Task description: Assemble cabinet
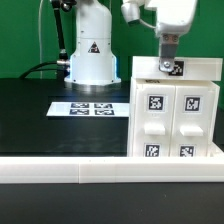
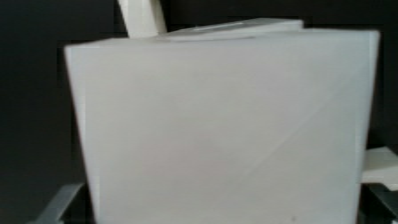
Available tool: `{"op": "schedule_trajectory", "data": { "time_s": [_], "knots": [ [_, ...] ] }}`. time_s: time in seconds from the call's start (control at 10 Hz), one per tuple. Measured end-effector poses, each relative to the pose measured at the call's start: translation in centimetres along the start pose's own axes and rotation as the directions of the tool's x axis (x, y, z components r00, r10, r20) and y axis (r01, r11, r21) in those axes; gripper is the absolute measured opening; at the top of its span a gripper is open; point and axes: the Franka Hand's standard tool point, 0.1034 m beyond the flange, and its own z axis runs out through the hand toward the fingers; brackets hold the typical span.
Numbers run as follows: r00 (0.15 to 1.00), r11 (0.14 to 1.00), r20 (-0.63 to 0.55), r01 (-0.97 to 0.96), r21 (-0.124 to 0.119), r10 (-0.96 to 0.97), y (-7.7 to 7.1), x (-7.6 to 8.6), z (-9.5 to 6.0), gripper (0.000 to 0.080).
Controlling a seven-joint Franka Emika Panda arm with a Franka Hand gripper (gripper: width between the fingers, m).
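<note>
The cabinet (image 1: 176,118) is a large white box standing at the exterior view's right, its front showing two tall panels with black-and-white tags. Across its top lies a white top panel (image 1: 150,68) with one tag. My gripper (image 1: 170,58) comes straight down onto this top panel near the tag. In the wrist view the white panel (image 2: 214,130) fills nearly the whole picture. Dark fingers (image 2: 68,203) show at both of its lower sides, pressed against it. The fingertips themselves show at the panel's sides.
The marker board (image 1: 88,108) lies flat on the black table left of the cabinet. The robot's white base (image 1: 92,55) stands behind it with cables. A long white rail (image 1: 70,170) runs along the table's front edge.
</note>
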Motion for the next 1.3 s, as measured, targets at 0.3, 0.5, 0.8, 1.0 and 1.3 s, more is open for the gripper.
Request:
{"op": "schedule_trajectory", "data": {
  "time_s": [0.3,0.5,0.8,1.0,1.3],
  "knots": [
    [0.977,0.977,0.002,-0.214,0.003,0.214,-0.12,-0.06,0.11,0.0563],
    [0.912,0.912,-0.008,-0.409,0.012,0.409,-0.32,-0.15,0.12,0.0563],
    [0.729,0.729,-0.019,-0.684,0.014,0.684,-0.95,0.00,0.07,0.0563],
    [0.553,0.554,-0.017,-0.832,0.028,0.833,-1.02,0.13,0.10,0.0563],
    [0.361,0.362,-0.025,-0.931,0.039,0.932,-0.84,0.44,0.15,0.0563]
  ]
}}
